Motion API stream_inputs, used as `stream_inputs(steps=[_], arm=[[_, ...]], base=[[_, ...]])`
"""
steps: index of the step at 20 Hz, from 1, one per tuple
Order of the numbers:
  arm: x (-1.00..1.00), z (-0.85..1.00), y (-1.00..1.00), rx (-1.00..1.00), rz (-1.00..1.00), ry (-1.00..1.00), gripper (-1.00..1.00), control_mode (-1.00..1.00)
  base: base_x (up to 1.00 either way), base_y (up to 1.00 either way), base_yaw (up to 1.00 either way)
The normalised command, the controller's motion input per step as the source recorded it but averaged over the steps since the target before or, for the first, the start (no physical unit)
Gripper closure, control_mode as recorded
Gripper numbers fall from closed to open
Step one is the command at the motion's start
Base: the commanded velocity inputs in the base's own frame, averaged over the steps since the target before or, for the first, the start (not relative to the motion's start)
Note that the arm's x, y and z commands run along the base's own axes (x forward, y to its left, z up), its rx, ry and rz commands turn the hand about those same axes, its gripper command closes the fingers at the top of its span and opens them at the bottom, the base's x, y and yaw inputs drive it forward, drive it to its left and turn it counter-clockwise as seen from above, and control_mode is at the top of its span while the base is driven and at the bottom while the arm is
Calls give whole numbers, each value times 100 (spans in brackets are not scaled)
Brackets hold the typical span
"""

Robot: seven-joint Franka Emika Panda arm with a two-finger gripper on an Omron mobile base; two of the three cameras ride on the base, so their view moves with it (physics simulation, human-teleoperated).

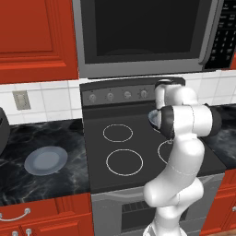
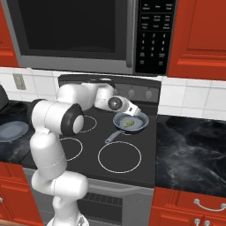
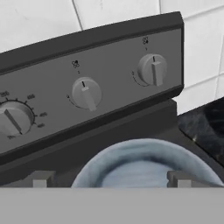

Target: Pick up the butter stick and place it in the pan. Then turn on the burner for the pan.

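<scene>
On the back right burner of the stove (image 2: 132,170) you've got the pan (image 2: 130,122), with the butter stick (image 2: 129,124) lying inside it as a small pale-yellow blob, too small to make out its edges properly. From the left base view the arm's white elbow covers nearly all of the pan, you only get a sliver of its rim (image 1: 152,118) poking out beside the forearm, and the right-hand burner rings are half hidden too. The hand view cuts the pan (image 3: 144,164) off at the bottom, so you see just its far rim and a bit of the floor, no butter.

The gripper (image 3: 109,178) sits just above the pan's rear edge, facing the control panel (image 3: 87,87). Its two fingertips (image 3: 41,178) are spread wide apart, one near each side of the pan's rim in that view, jaws fully released with nothing between them. Whether they touch the rim, you can't tell. In the right base view the hand (image 2: 128,107) hangs just behind the pan, but its fingers are hard to pick out there.

Two knobs (image 3: 86,93) face the camera dead ahead, and a bigger dial (image 3: 13,119) is cut off at the left edge. Over on the left counter (image 1: 41,138) sits a flat grey-blue plate (image 1: 45,160).
</scene>
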Motion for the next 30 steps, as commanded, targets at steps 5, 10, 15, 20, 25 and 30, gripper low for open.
stream_inputs(steps=[5,10,15,20,25,30], arm=[[0,4,-15,0,1,-12,-100,-100],[-1,2,-2,-1,0,-12,-100,-100],[0,1,0,-6,0,-8,-100,-100],[0,3,0,-4,0,-2,-100,-100],[0,8,0,-2,0,0,-100,-100],[0,6,0,0,0,0,-100,-100]], base=[[0,0,0],[0,0,0],[0,0,0],[0,0,0],[0,0,0],[0,0,0]])
